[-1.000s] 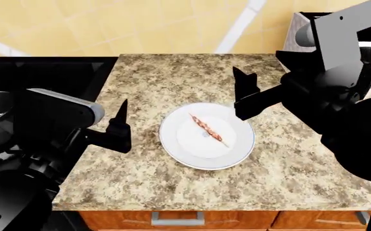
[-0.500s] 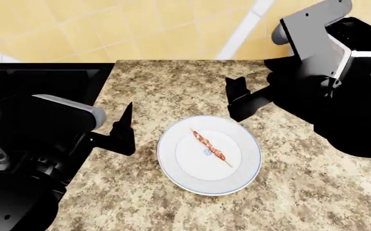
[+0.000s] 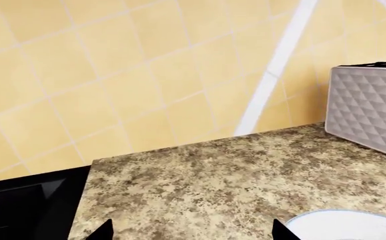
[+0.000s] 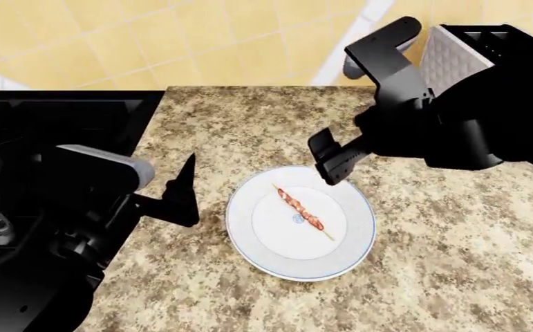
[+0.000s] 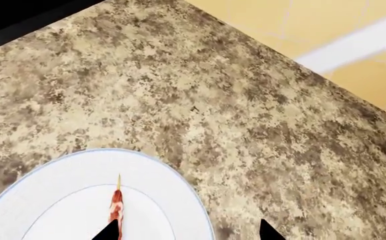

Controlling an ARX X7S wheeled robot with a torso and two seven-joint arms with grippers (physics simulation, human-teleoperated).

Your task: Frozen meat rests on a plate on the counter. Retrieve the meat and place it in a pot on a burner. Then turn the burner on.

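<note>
Reaching in from the counter's [image 4: 451,242] far right corner, the right gripper [image 4: 332,160] is held open and empty above the plate's [image 4: 247,238] rim — the frozen meat [image 4: 301,211] lies just beyond its tips, mid-plate. The left gripper [image 4: 185,194] is held open beside the plate — toward the counter's left edge.

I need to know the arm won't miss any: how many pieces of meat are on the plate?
1. A single skewered meat strip lies near the middle of the plate, just below the right gripper. Nothing on the plate looks hidden.
</note>
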